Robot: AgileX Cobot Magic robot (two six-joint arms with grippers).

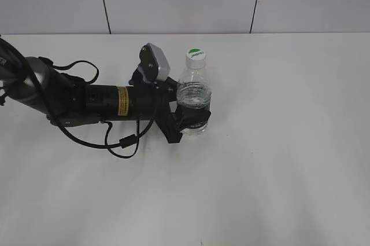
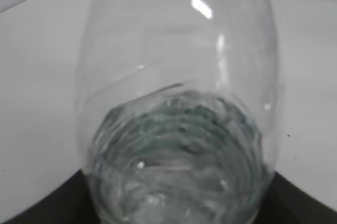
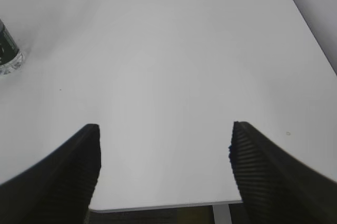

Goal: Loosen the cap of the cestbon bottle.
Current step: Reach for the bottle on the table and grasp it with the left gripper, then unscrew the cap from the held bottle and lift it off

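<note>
Cestbon bottle [image 1: 193, 102], small clear plastic with ribbed shoulder and dark green label band, stands upright on the white counter [image 1: 277, 159], nearer the far edge than the near one, about midway between left and right. Exterior view: black left gripper [image 1: 191, 123] reaches in from the left edge and is clamped around the bottle's lower body at the label band. Small round white screw cap [image 1: 196, 55] with its green leaf patch sits on the neck, nothing touching it. Right arm not visible here.

Left wrist view: bottle [image 2: 179, 129] fills the frame, very close, water and ribbing blurred; dark gripper edges show at both bottom corners. Grip looks seated low on the body.

Right wrist view: right gripper [image 3: 163, 171] hangs over bare counter, ribbed black fingers [image 3: 71, 176] wide apart, nothing between them. Only the bottle's base [image 3: 8, 52] shows, at the left edge of frame, well apart.

Judgement: holding step appears done; next is bringing the right gripper over the cap. Approach from above, centre on the neck, close on the cap's sides only. Left clamp must hold firm yet not crush the thin wall, or the bottle will turn along with the cap.
</note>
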